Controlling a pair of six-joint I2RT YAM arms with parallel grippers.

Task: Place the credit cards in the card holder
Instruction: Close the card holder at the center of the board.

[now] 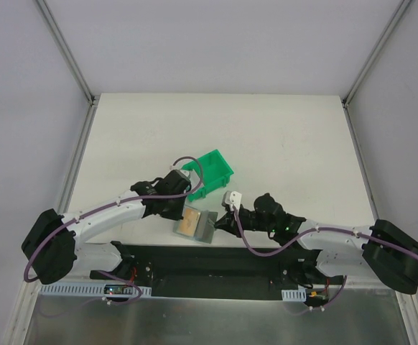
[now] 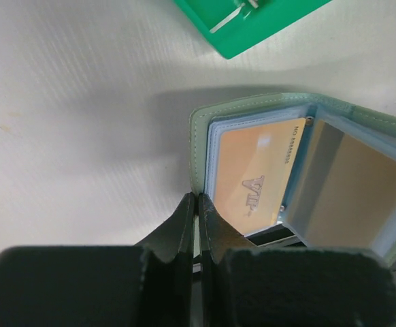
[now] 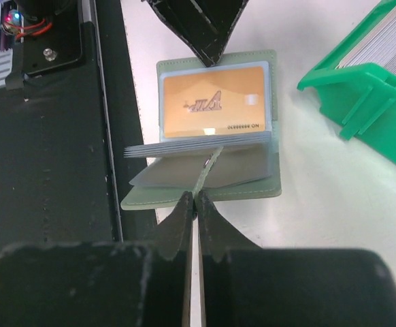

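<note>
The grey-green card holder (image 1: 206, 228) lies open near the table's front edge. A tan-orange credit card (image 1: 189, 222) sits in a clear pocket on its left leaf. It shows plainly in the left wrist view (image 2: 252, 174) and in the right wrist view (image 3: 215, 102). A tan card's back with a dark stripe shows in a clear sleeve by the other leaf. My left gripper (image 1: 183, 213) is shut on the edge of the holder's left leaf (image 2: 199, 157). My right gripper (image 1: 220, 223) is shut on the holder's clasp strap (image 3: 208, 167) at the opposite leaf (image 3: 252, 191).
A bright green plastic bin (image 1: 210, 172) stands just behind the holder and holds several more pale cards (image 3: 388, 34). The black base plate (image 3: 41, 170) of the arms lies along the table's near edge, right beside the holder.
</note>
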